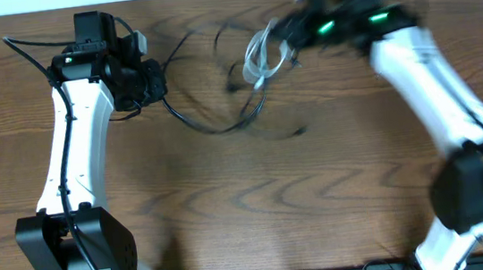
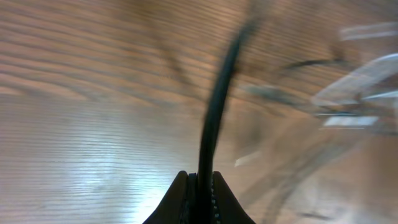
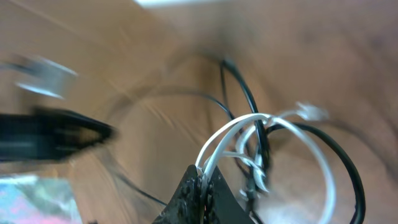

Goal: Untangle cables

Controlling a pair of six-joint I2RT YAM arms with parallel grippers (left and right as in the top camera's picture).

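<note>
Clamped tight in the left hand (image 2: 199,186), a black cable (image 2: 214,106) runs straight away from its fingertips over the counter (image 2: 74,124). Behind it the left arm (image 1: 72,144) reaches from the near-left base and bends rightward at the wrist. Opposite, the right arm (image 1: 425,89) (blurred) stretches diagonally to the far centre; the right hand (image 3: 202,186) is clenched on the looped white cable (image 3: 230,134), which tangles with black loops (image 3: 336,162) near the counter's far middle

White arm links (image 1: 80,134), black joints (image 1: 78,251), ridged black left tool (image 2: 200,180) — green lights (image 1: 379,18) near the wrists, black wiring (image 1: 66,162) alongside.
</note>
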